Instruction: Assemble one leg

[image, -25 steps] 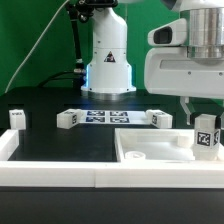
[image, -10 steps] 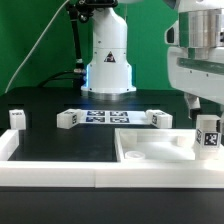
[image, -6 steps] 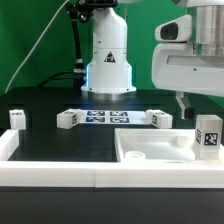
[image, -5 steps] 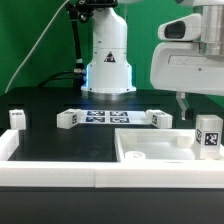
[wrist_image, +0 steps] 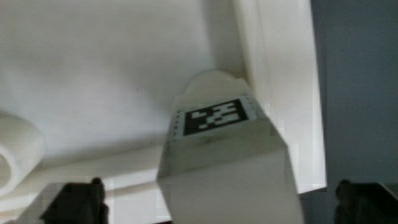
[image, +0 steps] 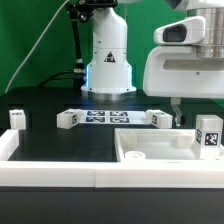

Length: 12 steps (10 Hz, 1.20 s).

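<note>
Your arm's white head fills the upper part of the exterior view's right, and the pincer hangs below it over the far edge of the wide white slab, one dark fingertip showing just above that edge. The leg stands upright on the slab at the exterior view's right margin, its black-and-white tag facing the camera, a small gap of dark counter and slab edge lying between it and the fingertip. The pincer grips nothing; its fingers stand apart from the leg.

A raised white border runs along the counter's near edge and up the exterior view's left side, where a small tagged white block sits just beyond its far end. Toward the arm's base, the marker board lies flat, with a tagged white piece at one end and another at the other. Between those pieces and the near border the dark counter lies open.

The wrist view gives you what the exterior view cannot: the leg seen from above, filling the middle, its tag sharp, with the slab's pale surface behind it and the slab's edge running close beside the leg. The two dark fingertips stand wide apart, one on each side of the leg, neither touching it. A rounded white rim shows at the picture's edge.
</note>
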Each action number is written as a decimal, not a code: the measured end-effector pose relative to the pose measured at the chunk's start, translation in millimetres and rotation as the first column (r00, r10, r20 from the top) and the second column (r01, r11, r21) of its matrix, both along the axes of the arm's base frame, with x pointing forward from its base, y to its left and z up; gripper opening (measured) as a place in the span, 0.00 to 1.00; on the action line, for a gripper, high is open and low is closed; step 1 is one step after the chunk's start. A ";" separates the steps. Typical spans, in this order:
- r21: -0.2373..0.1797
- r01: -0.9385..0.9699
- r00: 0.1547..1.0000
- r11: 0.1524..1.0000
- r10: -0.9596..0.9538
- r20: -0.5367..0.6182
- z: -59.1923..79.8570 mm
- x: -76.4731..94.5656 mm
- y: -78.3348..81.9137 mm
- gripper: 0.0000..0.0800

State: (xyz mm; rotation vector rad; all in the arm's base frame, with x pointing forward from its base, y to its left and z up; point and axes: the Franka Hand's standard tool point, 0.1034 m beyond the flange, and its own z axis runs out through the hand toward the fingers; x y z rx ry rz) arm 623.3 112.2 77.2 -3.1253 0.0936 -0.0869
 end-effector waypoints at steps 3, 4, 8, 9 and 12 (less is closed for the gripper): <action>-0.002 -0.024 1.000 1.000 0.024 0.000 0.0 0.3 -1.6 0.81; 0.000 -0.006 1.000 1.000 0.006 0.000 0.0 0.3 -1.6 0.68; 0.017 0.176 0.984 0.984 -0.176 -0.005 -0.1 0.1 -0.3 0.36; 0.026 0.254 0.967 0.967 -0.254 -0.009 -0.2 -0.1 -0.4 0.36; 0.072 0.545 0.839 0.835 -0.543 -0.045 -1.2 -0.6 -2.0 0.36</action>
